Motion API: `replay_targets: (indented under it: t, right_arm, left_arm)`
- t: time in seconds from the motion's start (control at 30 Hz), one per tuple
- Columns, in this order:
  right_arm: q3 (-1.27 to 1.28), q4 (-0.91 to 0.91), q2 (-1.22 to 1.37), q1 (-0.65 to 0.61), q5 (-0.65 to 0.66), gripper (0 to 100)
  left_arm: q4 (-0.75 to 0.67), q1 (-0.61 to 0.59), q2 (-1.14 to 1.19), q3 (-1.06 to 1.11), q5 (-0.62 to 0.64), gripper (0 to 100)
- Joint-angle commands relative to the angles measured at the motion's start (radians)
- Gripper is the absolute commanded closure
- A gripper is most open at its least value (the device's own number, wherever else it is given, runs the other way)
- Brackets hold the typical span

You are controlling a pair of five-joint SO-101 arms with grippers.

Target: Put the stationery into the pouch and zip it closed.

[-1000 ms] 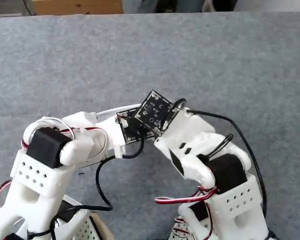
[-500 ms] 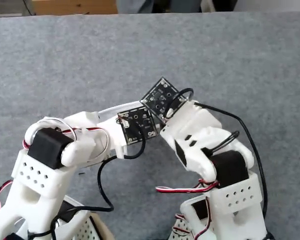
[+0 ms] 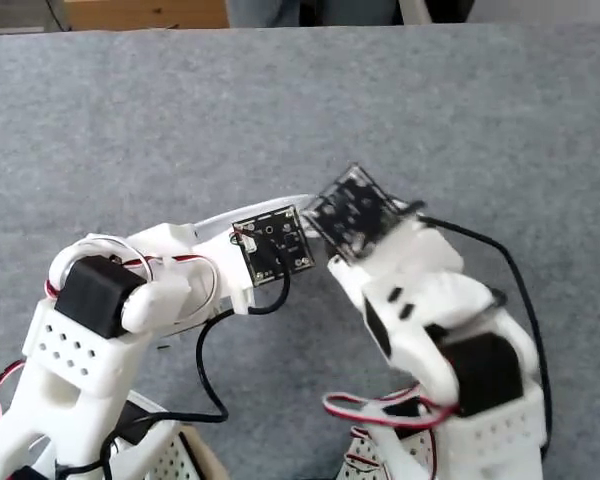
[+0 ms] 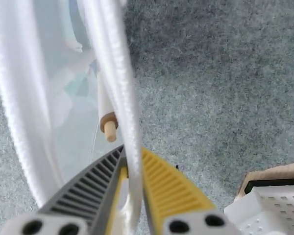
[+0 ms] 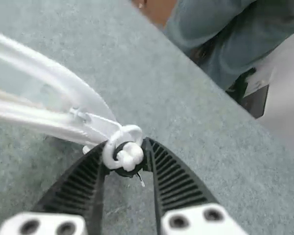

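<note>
The clear pouch [image 4: 59, 103] has white zip bands [image 4: 112, 73]. A pale stick with a wooden tip [image 4: 108, 128] lies inside it. My left gripper [image 4: 130, 171], with one grey and one yellow finger, is shut on one zip band. My right gripper [image 5: 123, 157] is shut on the white zipper pull [image 5: 122, 152] at the end of the pouch's zip [image 5: 49, 68]. In the high view both wrists meet at mid-table, the left arm [image 3: 170, 270] beside the right arm [image 3: 420, 290]. They hide most of the pouch; only a strip of the white band [image 3: 240, 217] shows.
Grey felt [image 3: 460, 110] covers the table, with open room to the far side and the right. A wooden ledge [image 3: 145, 12] runs along the far edge. A white perforated arm base on a brown block [image 4: 269, 196] stands close to the left gripper.
The right arm has swung to the right and a little farther away from the left wrist, with the zipper pull in its gripper. The left arm has kept still.
</note>
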Motion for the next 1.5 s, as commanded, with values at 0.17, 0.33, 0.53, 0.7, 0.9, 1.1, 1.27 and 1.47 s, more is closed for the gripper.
replay_targets:
  t: [0.17,0.33,0.53,0.7,0.9,1.1,1.27,1.47]
  right_arm:
    - [-0.16,0.114,-0.025,0.005,-0.028,98.6]
    - [-0.257,0.147,-0.025,-0.143,-0.023,98.6]
    - [-0.366,0.15,-0.025,-0.241,-0.02,98.6]
    - [-0.44,0.15,-0.025,-0.242,-0.02,98.6]
    - [-0.496,0.15,-0.025,-0.249,-0.026,98.6]
    - [-0.561,0.219,-0.021,-0.391,-0.028,98.6]
    - [-0.622,0.252,-0.018,-0.416,-0.028,98.6]
    - [-0.662,0.278,-0.016,-0.456,-0.02,98.6]
  left_arm:
    - [0.006,-0.002,-0.014,-0.053,0.009,97]
    - [0.006,-0.002,-0.014,-0.048,0.009,97]
    - [0.006,-0.002,-0.014,-0.048,0.011,97]
    - [0.006,-0.001,-0.014,-0.053,0.041,97]
    - [0.006,-0.002,-0.014,-0.047,0.043,97]
    - [0.006,-0.002,-0.014,-0.047,0.043,97]
    - [0.006,-0.002,-0.011,-0.047,0.044,97]
    - [0.006,-0.004,-0.006,-0.047,0.044,97]
